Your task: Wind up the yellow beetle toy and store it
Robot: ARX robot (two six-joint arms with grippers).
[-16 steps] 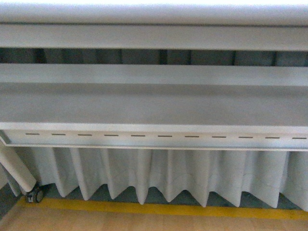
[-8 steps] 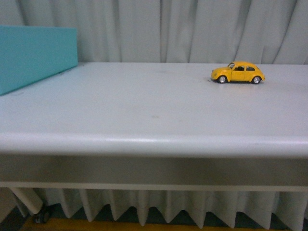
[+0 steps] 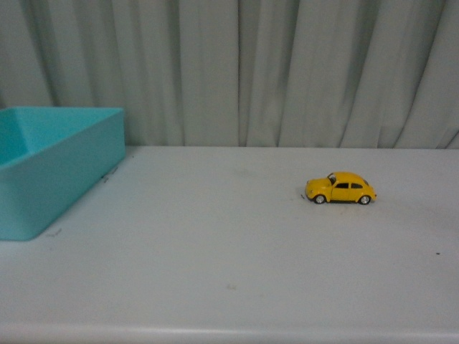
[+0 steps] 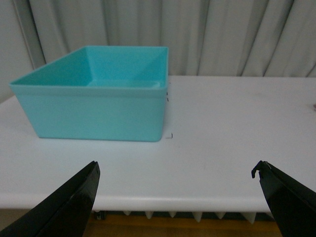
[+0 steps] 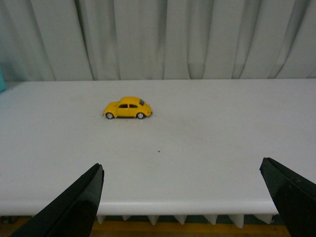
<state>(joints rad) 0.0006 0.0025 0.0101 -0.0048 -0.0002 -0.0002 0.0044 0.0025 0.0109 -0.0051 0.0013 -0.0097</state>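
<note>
The yellow beetle toy [image 3: 341, 188] stands on its wheels on the white table [image 3: 215, 244], right of centre, side-on with its nose pointing left. The right wrist view shows the yellow beetle toy [image 5: 128, 108] well ahead of my right gripper [image 5: 182, 170], which hangs open near the table's front edge with nothing between its fingers. My left gripper [image 4: 175, 168] is also open and empty, near the front edge, facing a turquoise bin [image 4: 98, 98]. Neither arm appears in the front view.
The open turquoise bin [image 3: 50, 168] stands at the table's left side, and what shows of its inside is empty. A grey pleated curtain [image 3: 251, 72] hangs behind the table. A small dark speck [image 5: 158, 151] lies on the table in front of the car.
The front view has risen: a second ago it showed the table's underside and skirt, half a second ago the tabletop at edge level, now it looks down on the top.
</note>
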